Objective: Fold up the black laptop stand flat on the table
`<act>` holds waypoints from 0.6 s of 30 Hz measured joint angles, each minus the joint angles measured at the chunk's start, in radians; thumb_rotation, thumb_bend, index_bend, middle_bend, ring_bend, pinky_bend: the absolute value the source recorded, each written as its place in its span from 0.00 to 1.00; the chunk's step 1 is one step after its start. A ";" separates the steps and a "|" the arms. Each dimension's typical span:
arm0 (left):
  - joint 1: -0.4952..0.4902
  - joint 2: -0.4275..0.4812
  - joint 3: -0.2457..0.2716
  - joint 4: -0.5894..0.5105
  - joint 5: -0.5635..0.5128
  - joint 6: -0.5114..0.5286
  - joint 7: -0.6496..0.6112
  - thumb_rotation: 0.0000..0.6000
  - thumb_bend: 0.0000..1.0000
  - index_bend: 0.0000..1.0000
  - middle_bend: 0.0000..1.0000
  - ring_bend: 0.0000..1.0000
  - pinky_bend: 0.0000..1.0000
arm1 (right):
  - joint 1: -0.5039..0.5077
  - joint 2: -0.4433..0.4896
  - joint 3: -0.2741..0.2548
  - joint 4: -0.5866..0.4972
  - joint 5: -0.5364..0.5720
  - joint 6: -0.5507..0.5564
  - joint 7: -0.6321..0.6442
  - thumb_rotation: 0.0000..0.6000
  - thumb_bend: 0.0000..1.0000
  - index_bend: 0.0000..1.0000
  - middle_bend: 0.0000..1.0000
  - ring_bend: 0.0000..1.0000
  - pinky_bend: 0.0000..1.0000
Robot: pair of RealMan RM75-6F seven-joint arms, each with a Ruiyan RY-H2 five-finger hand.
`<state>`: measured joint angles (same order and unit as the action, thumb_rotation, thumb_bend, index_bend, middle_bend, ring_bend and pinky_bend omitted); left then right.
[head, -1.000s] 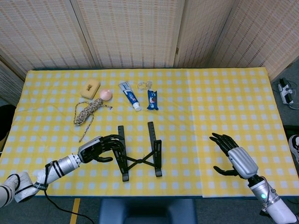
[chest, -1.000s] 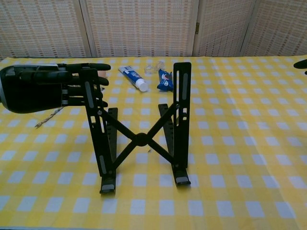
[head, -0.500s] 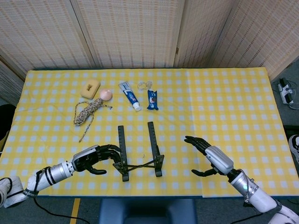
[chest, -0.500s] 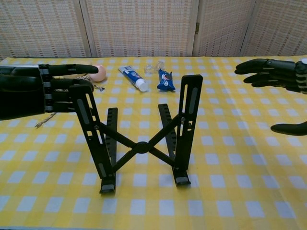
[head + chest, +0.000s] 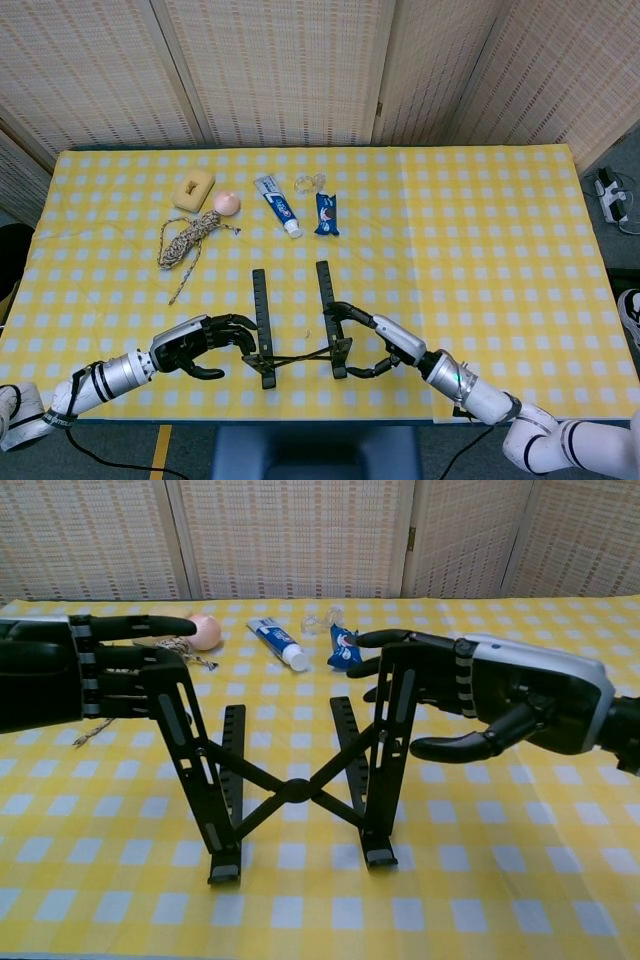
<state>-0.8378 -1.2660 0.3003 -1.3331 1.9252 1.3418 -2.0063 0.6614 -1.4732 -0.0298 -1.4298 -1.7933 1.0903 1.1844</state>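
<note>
The black laptop stand (image 5: 296, 330) (image 5: 293, 790) stands propped up near the table's front edge, its two rails joined by a crossed brace. My left hand (image 5: 195, 345) (image 5: 70, 680) grips the raised top of the stand's left rail with curled fingers (image 5: 140, 672), thumb held apart from it. My right hand (image 5: 385, 340) (image 5: 500, 695) has come in from the right. Its fingertips (image 5: 395, 655) touch the top of the right rail, and its thumb hangs apart below, off the stand.
On the yellow checked cloth (image 5: 480, 220) behind the stand lie a toothpaste tube (image 5: 279, 204), a blue packet (image 5: 327, 213), a clear ring (image 5: 312, 183), a pink ball (image 5: 228, 203), a coiled rope (image 5: 186, 242) and a tan block (image 5: 193, 189).
My right hand has swung in from the far right and now touches the right rail. The stand's rails have tilted toward me. My left hand drew slightly left.
</note>
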 measured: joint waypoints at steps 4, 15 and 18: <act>-0.003 0.000 0.005 -0.003 -0.003 0.002 0.007 1.00 0.25 0.27 0.39 0.39 0.26 | 0.024 -0.067 -0.005 0.053 0.019 0.005 0.069 1.00 0.30 0.22 0.23 0.23 0.14; 0.003 -0.001 0.012 -0.005 -0.047 -0.004 0.019 1.00 0.25 0.26 0.39 0.38 0.26 | 0.042 -0.091 -0.054 0.035 0.071 -0.022 0.244 1.00 0.30 0.23 0.23 0.25 0.16; 0.005 -0.004 0.014 -0.003 -0.050 -0.002 0.018 1.00 0.25 0.25 0.39 0.38 0.26 | 0.043 -0.082 -0.067 0.011 0.090 -0.034 0.294 1.00 0.30 0.23 0.24 0.25 0.16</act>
<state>-0.8329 -1.2701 0.3139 -1.3362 1.8756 1.3396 -1.9879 0.7042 -1.5553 -0.0965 -1.4189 -1.7034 1.0558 1.4787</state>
